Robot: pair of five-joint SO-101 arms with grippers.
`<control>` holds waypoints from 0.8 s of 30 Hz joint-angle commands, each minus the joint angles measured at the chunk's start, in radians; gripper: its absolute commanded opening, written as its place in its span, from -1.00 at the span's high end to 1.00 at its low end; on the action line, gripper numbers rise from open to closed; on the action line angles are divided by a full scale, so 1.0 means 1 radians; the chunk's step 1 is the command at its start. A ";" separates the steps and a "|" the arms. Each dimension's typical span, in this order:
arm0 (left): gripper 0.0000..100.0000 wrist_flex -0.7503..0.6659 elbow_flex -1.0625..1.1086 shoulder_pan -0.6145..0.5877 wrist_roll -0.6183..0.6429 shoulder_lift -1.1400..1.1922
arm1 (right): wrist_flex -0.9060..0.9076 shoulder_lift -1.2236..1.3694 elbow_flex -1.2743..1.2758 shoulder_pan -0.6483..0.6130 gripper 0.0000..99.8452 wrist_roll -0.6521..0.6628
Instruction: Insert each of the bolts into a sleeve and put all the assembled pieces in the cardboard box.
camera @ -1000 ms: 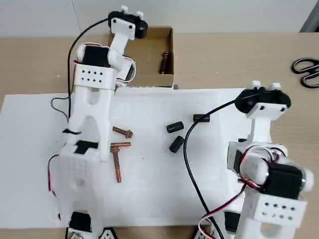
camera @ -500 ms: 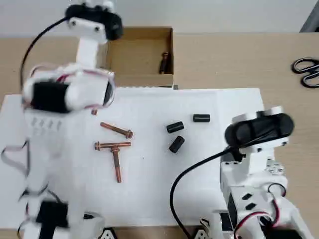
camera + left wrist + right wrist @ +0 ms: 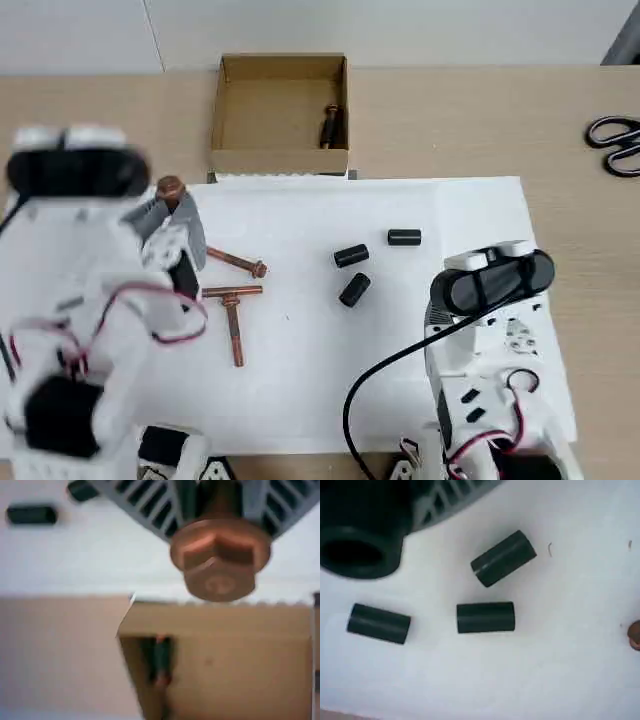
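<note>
A: Left gripper (image 3: 220,502), what was its state?

B: The jaws were clamped tight on the shank of a copper bolt (image 3: 219,560), and the hex head stuck out clear of them. It hung over the far-left corner of the white sheet (image 3: 300,380), just near of the cardboard box (image 3: 215,110).

A: And the right gripper (image 3: 380,515)?

B: It was closed round a black sleeve (image 3: 357,550) whose open bore showed. That arm sat over the right side of the sheet, just near-right of the three loose sleeves (image 3: 351,255).

A: What about the other parts?

B: Three loose bolts (image 3: 237,262) lay left of centre, and two of them looked to touch in a T. One assembled piece (image 3: 331,125) lay in the box by its right wall.

A: Which step was this?

B: Likely mating the held bolt with the held sleeve, since both parts were up but well apart.

A: How would it be done well?

B: The annotator judged that the arms should meet over the middle of the sheet. The shank's free end should face the bore and the two axes should line up before any push. The push should be slow and straight, because a tilted shank would probably catch the sleeve's rim. Both grips should hold until the head seats. The meeting point should also stay off the loose sleeves, which looked likely to roll.
</note>
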 commanded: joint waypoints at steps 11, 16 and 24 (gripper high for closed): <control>0.99 -0.362 0.625 0.002 0.290 -0.638 | -0.199 -0.151 0.238 -0.302 1.00 -0.137; 0.99 -0.367 0.645 0.025 0.443 -0.649 | -0.298 -0.151 0.310 -0.401 1.00 -0.133; 0.99 -0.365 0.657 0.146 0.454 -0.651 | -0.394 -0.151 0.387 -0.578 1.00 -0.132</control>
